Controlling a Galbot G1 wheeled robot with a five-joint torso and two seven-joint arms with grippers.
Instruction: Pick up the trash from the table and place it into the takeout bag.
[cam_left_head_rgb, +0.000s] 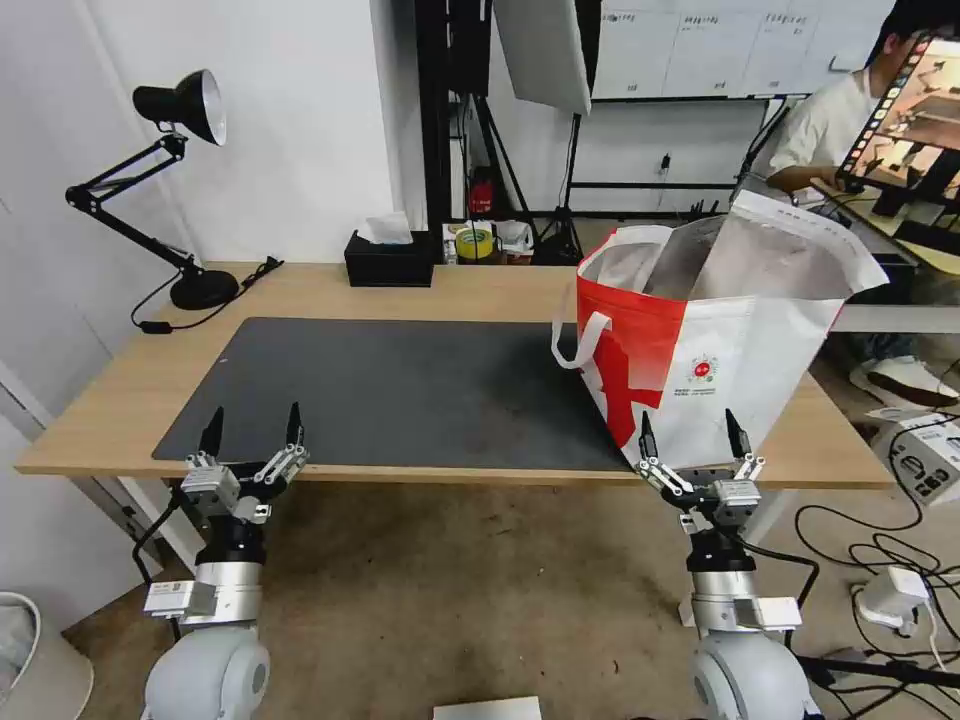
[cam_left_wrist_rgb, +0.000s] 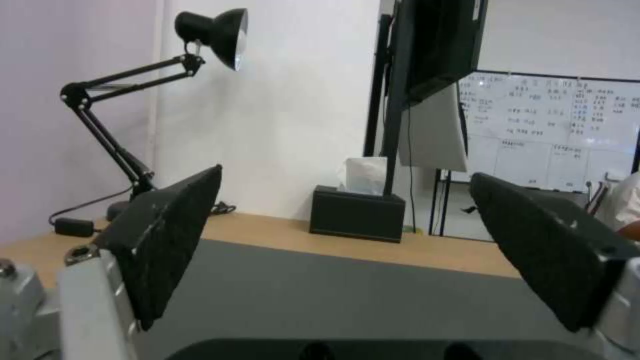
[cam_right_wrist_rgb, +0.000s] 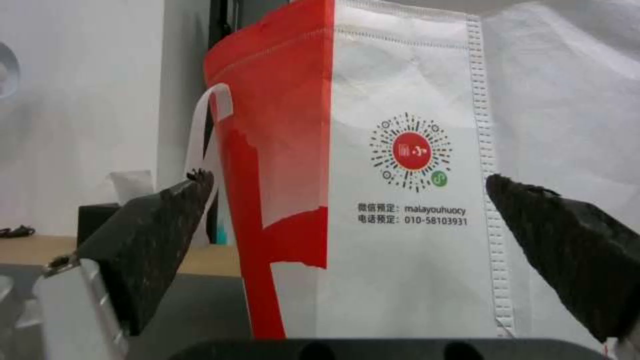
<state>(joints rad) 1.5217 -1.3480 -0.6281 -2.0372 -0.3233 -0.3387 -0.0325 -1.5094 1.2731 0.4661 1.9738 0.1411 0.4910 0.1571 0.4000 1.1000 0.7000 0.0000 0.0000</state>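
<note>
**Takeout bag upright on the bench, both end effectors spread wide at the near edge**

Takeout bag (cam_left_head_rgb: 720, 340) stands on the right part of the bench (cam_left_head_rgb: 110, 400), its near left corner on the dark grey mat (cam_left_head_rgb: 400, 390), mouth open, silver foil lining showing. One white loop handle (cam_left_head_rgb: 580, 340) hangs down the red side.

Print on the white panel, read from the right wrist view: round red logo (cam_right_wrist_rgb: 411, 151) ringed by a dotted code pattern (a small green dot at its lower right). Below it two lines of Chinese characters, the first ending "malayouhuocy", the second "010-58103931".

Left end effector (cam_left_head_rgb: 252, 432) sits at the near bench edge, by the mat's near left corner, fingers (cam_left_wrist_rgb: 167, 245) spread wide, nothing between them.

Right end effector (cam_left_head_rgb: 692, 436) sits at the near edge just in front of the bag, fingers (cam_right_wrist_rgb: 153, 250) also spread wide, empty, the printed panel between them in its wrist view.

Black tissue box (cam_left_head_rgb: 390, 262) at the far edge, a white tissue sticking up. Black desk lamp (cam_left_head_rgb: 180, 110) at the far left corner. Whiteboard (cam_left_wrist_rgb: 553, 130) behind carries writing too small to read.
</note>
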